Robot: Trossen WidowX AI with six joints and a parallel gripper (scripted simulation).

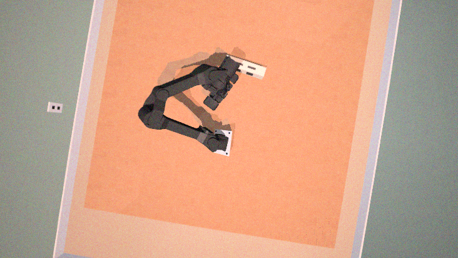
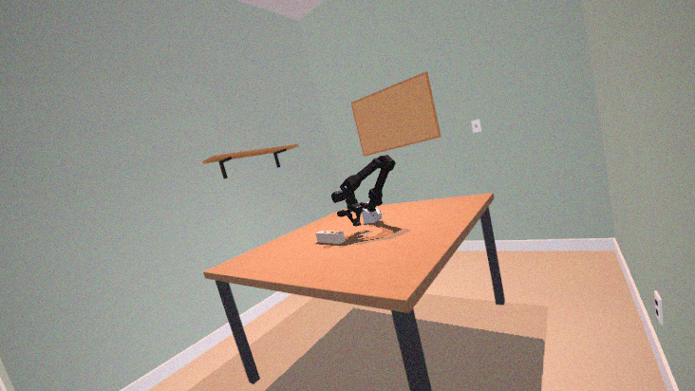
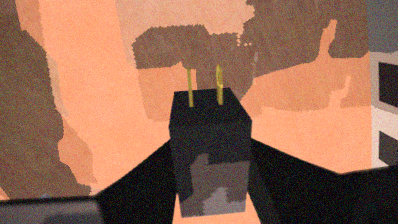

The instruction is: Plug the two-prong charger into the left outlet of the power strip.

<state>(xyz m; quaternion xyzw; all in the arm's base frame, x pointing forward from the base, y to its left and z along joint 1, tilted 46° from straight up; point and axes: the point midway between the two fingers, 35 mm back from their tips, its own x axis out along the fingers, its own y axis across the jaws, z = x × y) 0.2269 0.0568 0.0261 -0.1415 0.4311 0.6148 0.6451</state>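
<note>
The gripper (image 3: 205,143) pinches the black charger (image 3: 211,150) between its two fingers, one on either side of the body. Two slim, brass-coloured prongs (image 3: 220,86) stick out from the charger's far end, side by side and touching nothing. The white power strip (image 1: 254,69) (image 2: 329,237) (image 3: 382,117) rests on the bench (image 1: 272,176) (image 2: 310,271) (image 3: 90,115), near the gripper but apart from the charger; in the wrist view only part of it shows, at the right edge, with dark openings. From above, the black arm (image 1: 181,84) (image 2: 364,176) covers one end of the strip. The charger is unplugged.
</note>
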